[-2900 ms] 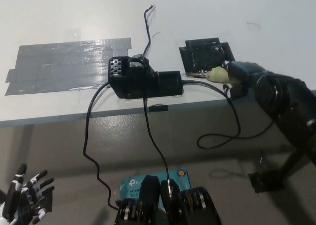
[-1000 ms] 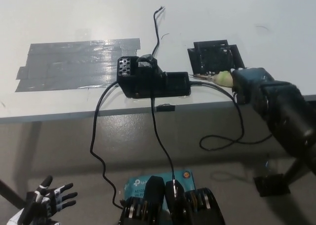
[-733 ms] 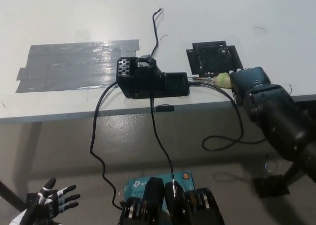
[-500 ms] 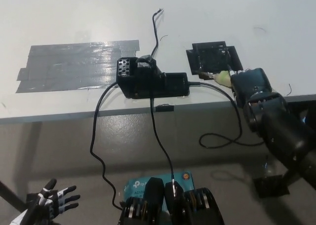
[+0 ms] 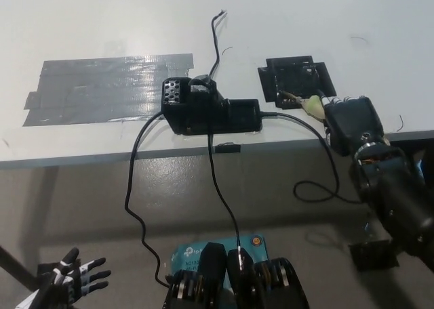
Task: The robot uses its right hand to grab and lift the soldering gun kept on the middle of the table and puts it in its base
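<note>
Black right hand (image 5: 349,122) is clamped on the soldering gun (image 5: 310,106), near the right front edge of the white surface (image 5: 102,31). Only the gun's pale collar and thin tip show, slanting far-left over the near edge of the small black base (image 5: 296,80). The base sits just beyond the hand, so the next move looks short. White left hand (image 5: 71,276) hangs low at near left, fingers spread.
</note>
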